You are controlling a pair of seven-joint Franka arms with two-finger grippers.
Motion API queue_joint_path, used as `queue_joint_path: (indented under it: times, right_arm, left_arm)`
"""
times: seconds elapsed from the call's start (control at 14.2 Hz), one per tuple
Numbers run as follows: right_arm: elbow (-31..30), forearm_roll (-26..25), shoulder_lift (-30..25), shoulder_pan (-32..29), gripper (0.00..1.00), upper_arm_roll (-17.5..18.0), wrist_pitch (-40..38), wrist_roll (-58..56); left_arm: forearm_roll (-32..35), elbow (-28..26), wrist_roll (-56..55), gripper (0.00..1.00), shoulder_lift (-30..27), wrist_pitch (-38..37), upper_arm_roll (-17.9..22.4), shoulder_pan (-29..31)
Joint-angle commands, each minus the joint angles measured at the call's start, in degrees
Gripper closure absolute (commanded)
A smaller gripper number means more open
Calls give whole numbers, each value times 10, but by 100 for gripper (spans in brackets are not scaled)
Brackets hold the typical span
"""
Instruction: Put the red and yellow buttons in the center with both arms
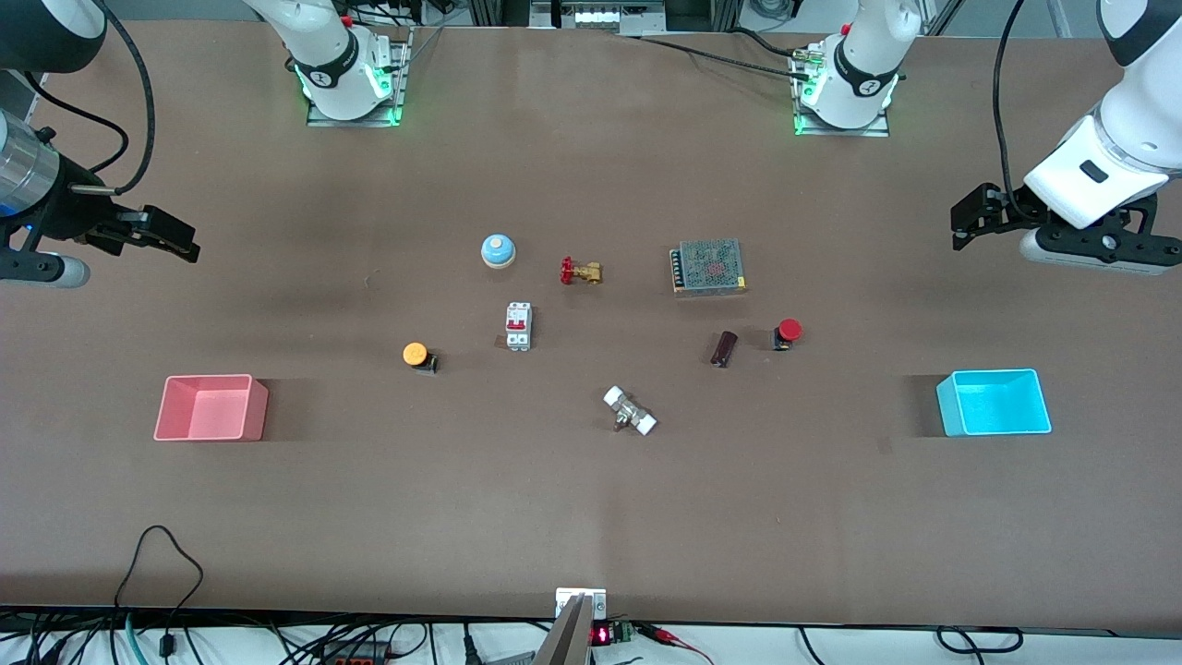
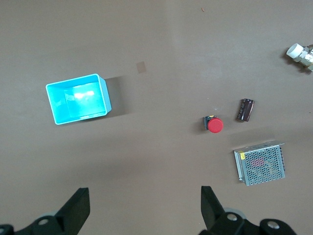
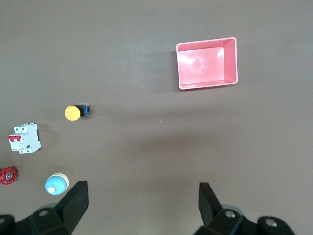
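The red button (image 1: 788, 332) lies on the brown tabletop toward the left arm's end; it also shows in the left wrist view (image 2: 213, 125). The yellow button (image 1: 417, 355) lies toward the right arm's end; it also shows in the right wrist view (image 3: 73, 112). The table's center (image 1: 591, 356) holds other objects between them. My left gripper (image 1: 966, 223) hangs open and empty over the left arm's end of the table (image 2: 145, 196). My right gripper (image 1: 175, 240) hangs open and empty over the right arm's end (image 3: 142, 191). Both are well away from the buttons.
A blue bell (image 1: 498, 250), brass valve (image 1: 580, 272), metal mesh box (image 1: 708, 266), white breaker (image 1: 518, 326), dark cylinder (image 1: 725, 348) and white fitting (image 1: 630, 411) lie around the middle. A pink bin (image 1: 212, 407) and cyan bin (image 1: 994, 403) sit at the ends.
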Motion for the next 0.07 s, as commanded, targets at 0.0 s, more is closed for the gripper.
queue_joint_path:
  times: [0.0]
  right_arm:
    - [14,-5,7,-1,0,-3,-12,-9]
  left_arm:
    - [-2,16,5,0,7,-13,-1,3]
